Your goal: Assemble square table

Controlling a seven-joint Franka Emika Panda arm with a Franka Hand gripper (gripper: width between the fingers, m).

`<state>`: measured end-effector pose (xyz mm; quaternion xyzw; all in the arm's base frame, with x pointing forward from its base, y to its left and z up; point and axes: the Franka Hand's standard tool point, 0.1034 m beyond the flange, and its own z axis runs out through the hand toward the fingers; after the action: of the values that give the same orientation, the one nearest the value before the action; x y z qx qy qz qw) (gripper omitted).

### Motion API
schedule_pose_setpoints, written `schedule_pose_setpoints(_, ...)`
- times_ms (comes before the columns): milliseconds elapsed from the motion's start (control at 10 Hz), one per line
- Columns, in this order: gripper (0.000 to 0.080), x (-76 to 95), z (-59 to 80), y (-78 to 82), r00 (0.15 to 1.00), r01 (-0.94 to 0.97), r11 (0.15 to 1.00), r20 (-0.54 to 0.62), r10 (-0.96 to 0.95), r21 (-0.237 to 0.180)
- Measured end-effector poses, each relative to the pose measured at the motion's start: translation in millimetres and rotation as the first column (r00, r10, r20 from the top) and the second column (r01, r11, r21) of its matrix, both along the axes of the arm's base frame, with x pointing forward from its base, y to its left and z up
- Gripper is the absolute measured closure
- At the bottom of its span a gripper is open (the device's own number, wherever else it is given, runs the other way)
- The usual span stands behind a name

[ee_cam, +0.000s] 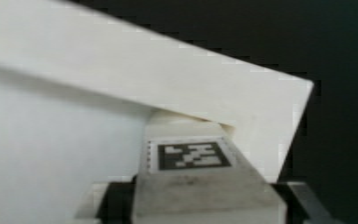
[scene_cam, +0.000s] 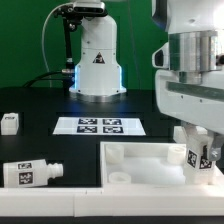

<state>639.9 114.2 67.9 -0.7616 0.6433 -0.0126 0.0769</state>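
1. The square table top (scene_cam: pixel 140 149) lies flat on the black worktop (scene_cam: pixel 60 150), in the lower part of the exterior view, toward that view's right. Its raised rim points up, so the hollow side is open to above. Being square, it has no long axis; its near and far edges run about along the exterior view's left-right line.
2. It is white plastic, like a shallow tray. A small round bump shows on the inside floor near its left corner in the exterior view.
3. The tool (scene_cam: pixel 198 140) is closed on the held leg (scene_cam: pixel 201 156), a short white peg with a black-and-white tag. The peg stands upright, its long axis vertical, at the right inner side of the top. In the wrist view the fingers (ee_cam: pixel 112 200) sit on both sides of the peg, just beside a corner of the rim.
4. I cannot tell if the peg touches the floor of the top.
5. A second leg (scene_cam: pixel 30 172) lies on its side, well apart on the exterior view's left. Its long axis runs left-right and its narrow end points toward the top.
6. A small white part (scene_cam: pixel 9 122) with a tag sits at the far left edge.
7. The marker board (scene_cam: pixel 100 126) lies behind the top, with a strip of bare worktop between them. The robot base (scene_cam: pixel 95 65) stands farther back.
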Motion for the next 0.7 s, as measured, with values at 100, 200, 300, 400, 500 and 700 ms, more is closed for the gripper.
schedule_pose_setpoints(100,0.0511,-0.1,0.0,0.7,0.999,0.038,0.999,-0.003,-0.038,0.004)
schedule_pose_setpoints(200,0.0511,-0.1,0.0,0.7,0.995,0.101,0.995,-0.010,-0.101,0.011)
schedule_pose_setpoints(300,0.0511,-0.1,-0.1,0.6,0.986,0.169,0.985,-0.018,-0.168,0.022)
schedule_pose_setpoints(400,0.0511,0.7,-0.1,-0.7,0.968,0.251,0.967,-0.026,-0.250,0.042)
schedule_pose_setpoints(500,0.0511,1.4,-0.5,-3.4,0.935,0.356,0.930,-0.046,-0.353,0.093)
schedule_pose_setpoints(700,0.0511,1.5,-0.9,-2.2,0.871,0.492,0.861,-0.078,-0.486,0.131)
